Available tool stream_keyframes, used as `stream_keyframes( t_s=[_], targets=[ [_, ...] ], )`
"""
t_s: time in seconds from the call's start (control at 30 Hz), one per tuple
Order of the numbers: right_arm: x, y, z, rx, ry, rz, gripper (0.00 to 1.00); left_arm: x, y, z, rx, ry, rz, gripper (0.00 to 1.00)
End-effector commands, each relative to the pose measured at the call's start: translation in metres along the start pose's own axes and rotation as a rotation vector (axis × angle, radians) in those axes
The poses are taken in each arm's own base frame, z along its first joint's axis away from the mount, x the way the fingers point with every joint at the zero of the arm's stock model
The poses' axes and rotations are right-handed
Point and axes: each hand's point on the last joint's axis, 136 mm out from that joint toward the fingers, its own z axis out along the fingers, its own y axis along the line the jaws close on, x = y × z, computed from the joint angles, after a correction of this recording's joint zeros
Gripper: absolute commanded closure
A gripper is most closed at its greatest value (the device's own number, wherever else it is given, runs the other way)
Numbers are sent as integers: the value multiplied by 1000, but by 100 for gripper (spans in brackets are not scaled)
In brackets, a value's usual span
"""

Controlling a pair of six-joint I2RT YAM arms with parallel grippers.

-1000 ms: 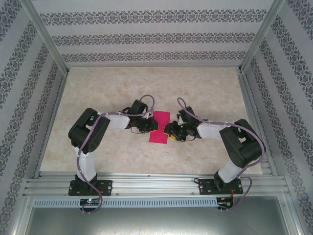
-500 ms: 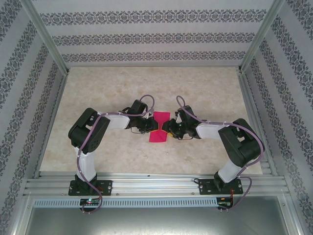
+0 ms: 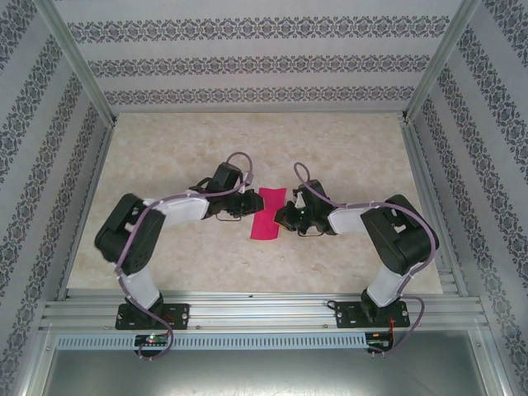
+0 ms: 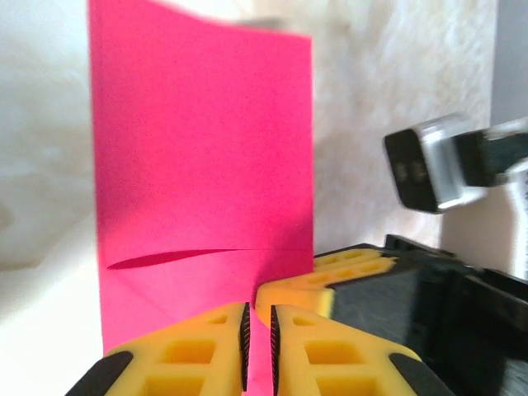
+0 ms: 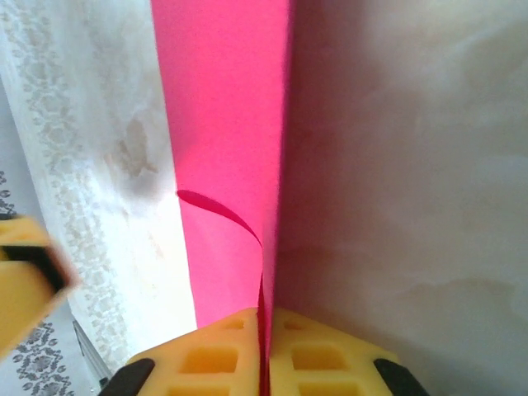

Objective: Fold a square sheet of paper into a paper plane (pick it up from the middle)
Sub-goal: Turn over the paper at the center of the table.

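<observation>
At the middle of the table point(image 3: 330, 148), the square sheet of paper point(image 3: 266, 213) is seen partly folded, between the two grippers. Its raised edge is clamped by the closed right gripper point(image 5: 266, 318). The left gripper point(image 4: 257, 318) is held almost closed at the opposite edge, but whether paper is pinched there cannot be told.

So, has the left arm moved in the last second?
Yes. The left arm's elbow has swung out leftward and toward the front rail: it was above its bolted base, now left of it.
</observation>
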Motion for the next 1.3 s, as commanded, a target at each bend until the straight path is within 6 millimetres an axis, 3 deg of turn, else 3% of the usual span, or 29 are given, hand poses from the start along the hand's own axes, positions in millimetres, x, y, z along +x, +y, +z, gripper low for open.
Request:
stream_keyframes(
  t_s=[0.0, 0.17, 0.3, 0.43, 0.53, 0.7, 0.8, 0.97, 1.07, 1.13, 1.17, 1.2, 1.27],
  targets=[
    [0, 25, -22, -19, -18, -111, 95, -14, 10, -41, -142, -158, 38, 82],
    [-6, 28, -76, 205, -98, -255, 96, -17, 28, -100, -280, -337, 64, 80],
    [-17, 18, -157, 645, -260, -434, 96, -13, 40, -140, -348, -455, 68, 74],
    [-22, 23, -228, 1009, -389, -531, 96, -8, 54, -170, -398, -541, 49, 68],
    [-21, 34, -243, 1141, -399, -578, 96, -3, 52, -187, -397, -558, 52, 65],
    [-16, 50, -216, 1266, -328, -696, 96, 11, 49, -219, -406, -582, 60, 60],
    [-14, 52, -186, 1325, -270, -735, 94, 23, 50, -234, -392, -590, 50, 57],
    [5, 49, -95, 1215, -88, -776, 92, 41, 46, -256, -340, -624, 41, 53],
    [23, 54, -42, 1086, 21, -771, 84, 45, 39, -264, -291, -650, 54, 49],
    [31, 61, -16, 976, 50, -752, 70, 46, 33, -270, -276, -645, 65, 48],
    [34, 68, -9, 922, 48, -733, 60, 47, 31, -273, -278, -642, 71, 48],
    [37, 74, -5, 877, 47, -719, 56, 47, 29, -275, -279, -640, 77, 48],
    [44, 89, -4, 759, 45, -677, 55, 48, 27, -277, -276, -636, 88, 48]
  ],
)
